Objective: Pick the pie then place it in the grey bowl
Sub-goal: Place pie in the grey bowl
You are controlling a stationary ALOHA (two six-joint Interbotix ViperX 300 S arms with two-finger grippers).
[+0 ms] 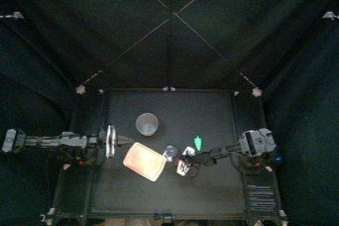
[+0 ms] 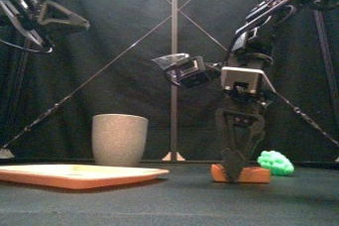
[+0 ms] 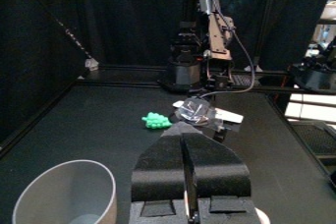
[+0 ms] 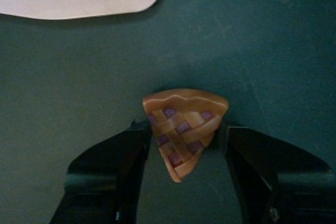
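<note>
The pie [image 4: 184, 130], an orange wedge with a lattice top, lies on the table [image 1: 212, 106] right of the pink tray [image 1: 145, 160]. My right gripper [image 4: 186, 125] reaches down over it, open, one jaw on each side of the narrow end with small gaps. In the front view the pie [image 2: 241, 172] rests on the table under the right gripper [image 2: 236, 169]. The tall grey speckled cup [image 1: 147, 124] stands behind the tray, also seen upright in the front view as the cup [image 2: 119, 138]. My left gripper [image 3: 188, 140] rests shut and empty at the table's left, close to the cup [image 3: 66, 194].
A green toy [image 2: 276, 163] lies just right of the pie, toward the back, and shows in the top view as a green toy [image 1: 196, 141]. The pink tray [image 2: 79, 173] is empty and lies at the front left.
</note>
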